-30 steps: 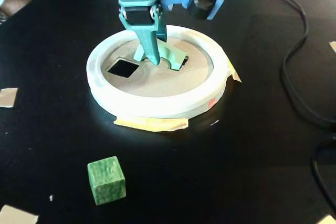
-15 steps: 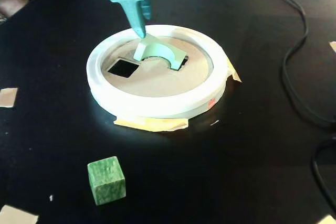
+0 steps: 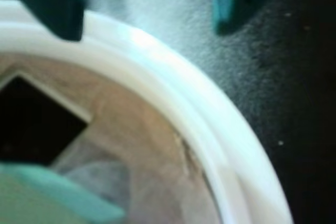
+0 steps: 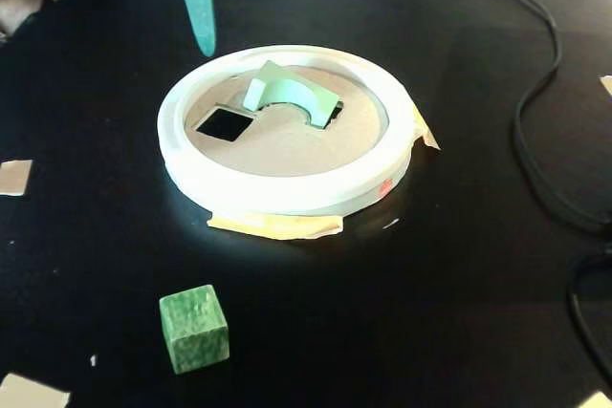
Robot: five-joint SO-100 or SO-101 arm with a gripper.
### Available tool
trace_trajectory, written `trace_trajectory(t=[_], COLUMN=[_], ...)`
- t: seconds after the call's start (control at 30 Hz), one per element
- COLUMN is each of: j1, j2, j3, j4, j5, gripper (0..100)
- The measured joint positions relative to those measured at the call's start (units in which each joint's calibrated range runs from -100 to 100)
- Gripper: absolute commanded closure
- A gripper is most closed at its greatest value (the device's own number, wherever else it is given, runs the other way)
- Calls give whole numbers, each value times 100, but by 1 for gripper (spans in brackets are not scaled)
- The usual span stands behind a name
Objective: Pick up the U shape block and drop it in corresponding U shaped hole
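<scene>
**A:** I've got the teal two-finger gripper (image 4: pixel 203 45) at the top of the fixed view, at about eleven o'clock from the ring. Only one pointed finger shows there. In the wrist view I see two teal finger parts at the top edge with a wide gap between them and nothing in that gap, so I read it as parted and empty-handed.

**B:** And the block?

**A:** The pale mint-green U shape block (image 4: pixel 287 95) lies on the tan cardboard disc (image 4: pixel 287 145), inside the thick white ring (image 4: pixel 287 193). It sits tilted over the U shaped hole (image 4: pixel 332 116), of which I can see only a dark sliver at the block's four o'clock end. Whether it has dropped partway in I cannot tell. The small square cutout (image 4: pixel 224 123) is just beside the block, at its eight o'clock.

**B:** Anything else on the counter?

**A:** The black counter (image 4: pixel 459 284) carries a darker mottled green cube (image 4: pixel 194 329) at six o'clock, well apart from the ring. Yellowish tape (image 4: pixel 275 226) holds the ring's near edge. A black cable (image 4: pixel 535 112) runs along the three o'clock side.
</scene>
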Motion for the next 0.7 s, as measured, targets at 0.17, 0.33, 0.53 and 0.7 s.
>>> trace_trajectory(t=[0.17,0.33,0.53,0.7], j1=[310,200,-210,-140], j2=[0,0,0,0], j3=[0,0,0,0], j4=[-48,-48,-78,-436], j5=[913,1211,1490,1949], gripper=[57,57,57,42])
